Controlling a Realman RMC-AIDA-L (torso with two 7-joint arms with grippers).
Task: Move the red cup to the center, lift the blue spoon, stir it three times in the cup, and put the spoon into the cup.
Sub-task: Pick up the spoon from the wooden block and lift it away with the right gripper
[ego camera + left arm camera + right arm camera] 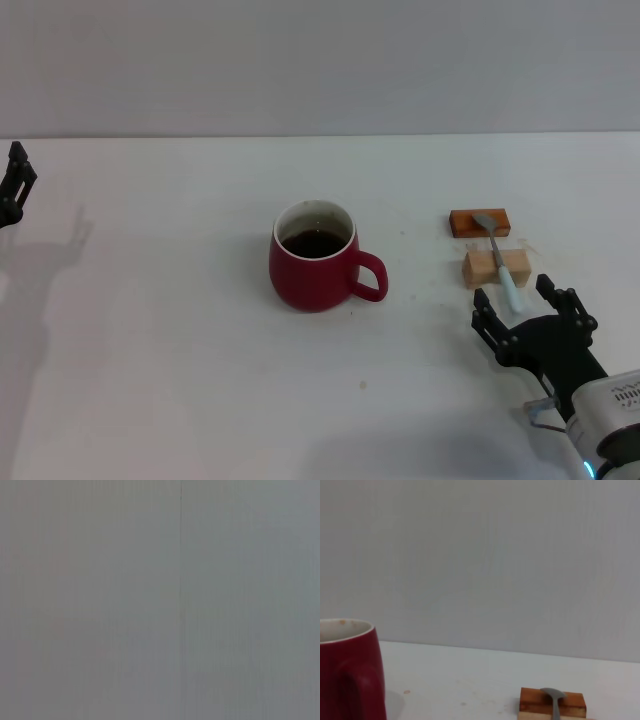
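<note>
Right gripper low at near right of white table, black fingers spread wide, nothing held, tips either side of handle end of slim teaspoon with silver bowl and pale light-blue handle. Blue spoon propped across two small blocks: orange-brown wooden block under bowl, pale wooden block under handle. Rounded dark-red ceramic mug with loop handle and white rim near table centre, well apart from spoon, handle toward right gripper.

Risks, judged: thin handle slipping on closing; fingers catching pale block and dragging it along; spoon pivoting off blocks if pinched off-centre. Later, stirring too hard likely to splash or nudge red cup.

Cup contents: dark liquid, partly filled, pale inner wall above.

Left gripper parked at far left edge, fingers state cannot tell.
</note>
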